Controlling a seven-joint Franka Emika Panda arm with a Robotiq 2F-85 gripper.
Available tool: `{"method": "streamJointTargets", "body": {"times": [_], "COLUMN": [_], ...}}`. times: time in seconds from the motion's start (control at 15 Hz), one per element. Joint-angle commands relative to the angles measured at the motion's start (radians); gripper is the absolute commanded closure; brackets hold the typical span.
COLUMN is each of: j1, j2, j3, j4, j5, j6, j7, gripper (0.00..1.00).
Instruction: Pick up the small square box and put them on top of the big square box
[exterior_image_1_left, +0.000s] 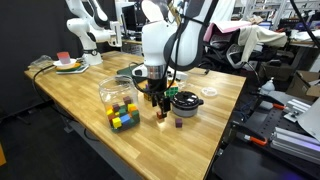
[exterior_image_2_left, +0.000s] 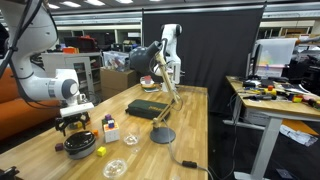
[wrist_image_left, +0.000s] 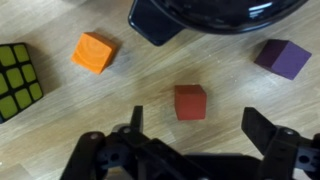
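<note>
In the wrist view a small red cube (wrist_image_left: 190, 101) sits on the wooden table just ahead of my gripper (wrist_image_left: 198, 125), which is open with nothing between its fingers. An orange cube (wrist_image_left: 94, 52) lies to its left and a purple cube (wrist_image_left: 281, 58) to its right. In an exterior view the gripper (exterior_image_1_left: 155, 95) hangs low over the small cubes (exterior_image_1_left: 160, 115) beside the black bowl (exterior_image_1_left: 185, 102). The big square box (exterior_image_2_left: 148, 108), flat and dark green, lies farther along the table, apart from the gripper.
A yellow-green puzzle cube (wrist_image_left: 15, 80) sits at the left of the wrist view. The black bowl (wrist_image_left: 200, 15) is just beyond the cubes. A clear jar (exterior_image_1_left: 120, 100) of coloured cubes stands close by the arm. A grey disc (exterior_image_2_left: 162, 135) lies near the box.
</note>
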Motion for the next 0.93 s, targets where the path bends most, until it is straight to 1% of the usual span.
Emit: {"method": "streamJointTargets", "body": {"times": [0.0,0.27,0.8,0.87], "j1": [-0.037,-0.056,-0.06,-0.061], "j2": [0.005,0.012,0.034,0.034], "j3": [0.02,0.027,0.041,0.039], "j4": [0.016,0.018,0.021,0.019], "j5": [0.02,0.032,0.064,0.066], "j6": [-0.034,-0.034,-0.046,-0.044], "j7": [-0.068,-0.102,-0.133,-0.133], "gripper": [0.0,0.0,0.0,0.12]}}
